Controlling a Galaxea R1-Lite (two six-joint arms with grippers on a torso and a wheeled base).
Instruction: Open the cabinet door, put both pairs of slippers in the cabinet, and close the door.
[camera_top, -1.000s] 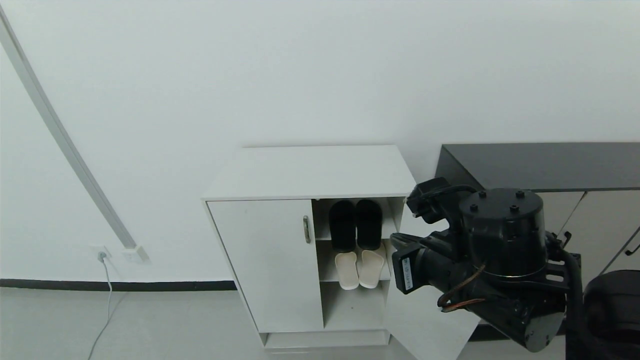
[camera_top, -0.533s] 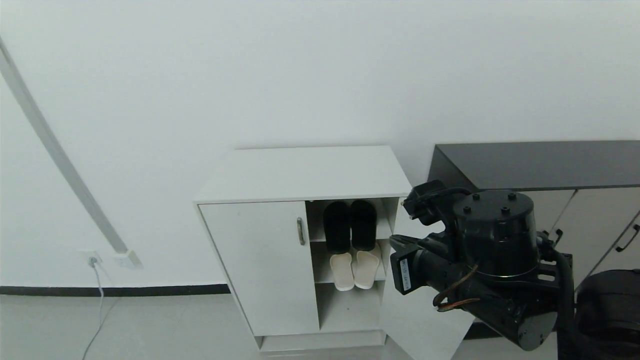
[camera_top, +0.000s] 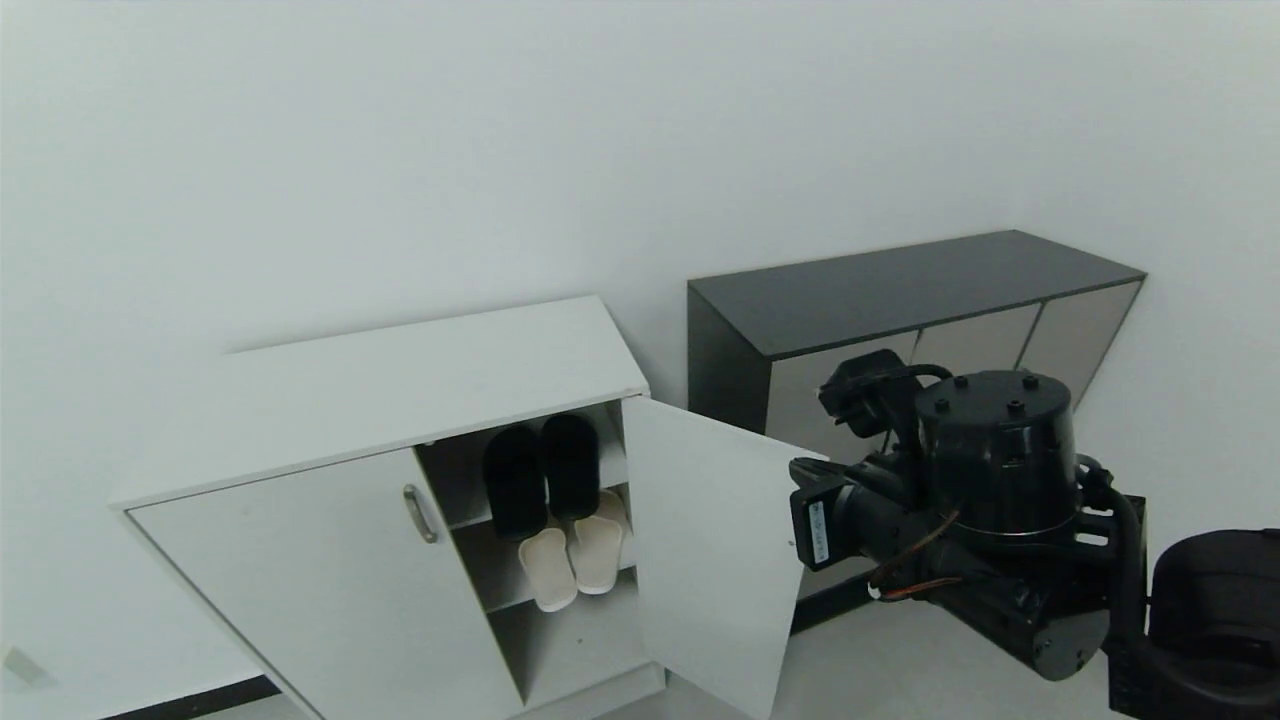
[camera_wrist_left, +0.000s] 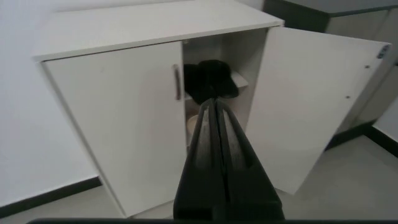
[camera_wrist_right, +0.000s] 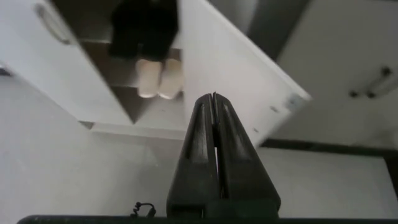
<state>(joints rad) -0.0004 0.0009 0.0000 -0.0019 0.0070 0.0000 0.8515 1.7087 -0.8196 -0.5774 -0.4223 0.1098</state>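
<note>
Slippers (camera_top: 545, 470) (black over cream) point lengthwise into the cabinet (camera_top: 420, 360).

A low dark sideboard (camera_top: 900, 290) stands against the white wall (camera_top: 450, 150), beyond the right hand (camera_wrist_right: 214, 98). Its top is flat and black. Its front is made of pale grey doors (camera_top: 975, 345), and one door, seen past the right hand's tips, carries a slim bar handle (camera_wrist_right: 372, 84). A light grey floor (camera_top: 900, 670) lies below both hands, well apart from them. A black skirting strip (camera_wrist_left: 43, 194) runs along the foot of the wall, below and ahead of the left hand (camera_wrist_left: 214, 102). The same dark strip runs at the sideboard's foot, ahead of the right hand and lower than it.
</note>
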